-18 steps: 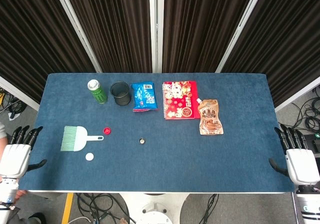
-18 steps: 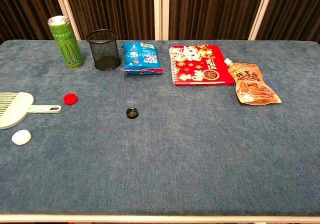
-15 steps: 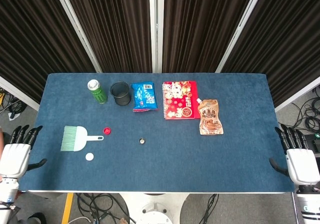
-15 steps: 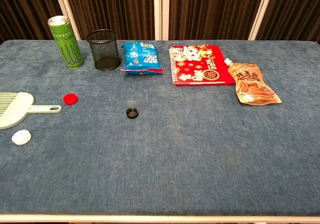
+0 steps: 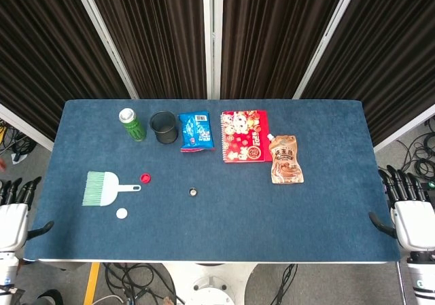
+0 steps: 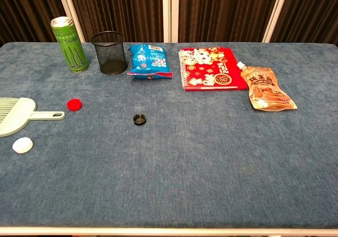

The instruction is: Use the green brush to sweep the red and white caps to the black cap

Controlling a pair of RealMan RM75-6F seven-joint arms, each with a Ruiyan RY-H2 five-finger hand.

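Note:
The green brush (image 5: 102, 188) (image 6: 16, 116) lies flat on the left of the blue table, its handle pointing right. Just off the handle's tip sits the red cap (image 5: 145, 178) (image 6: 74, 104). The white cap (image 5: 122, 213) (image 6: 22, 145) rests nearer the front edge, below the brush. Further right, near the table's middle, is the black cap (image 5: 194, 192) (image 6: 139, 119). My left hand (image 5: 13, 217) hangs off the table's left front corner, fingers spread and holding nothing. My right hand (image 5: 410, 213) is beyond the right edge, likewise spread and empty. The chest view shows neither hand.
Along the back stand a green can (image 5: 132, 124), a black mesh cup (image 5: 164, 127), a blue snack bag (image 5: 196, 131) and a red notebook (image 5: 243, 136). A brown pouch (image 5: 285, 159) lies right of the notebook.
The left hand has moved further off the table's left edge. Brush and caps have not moved.

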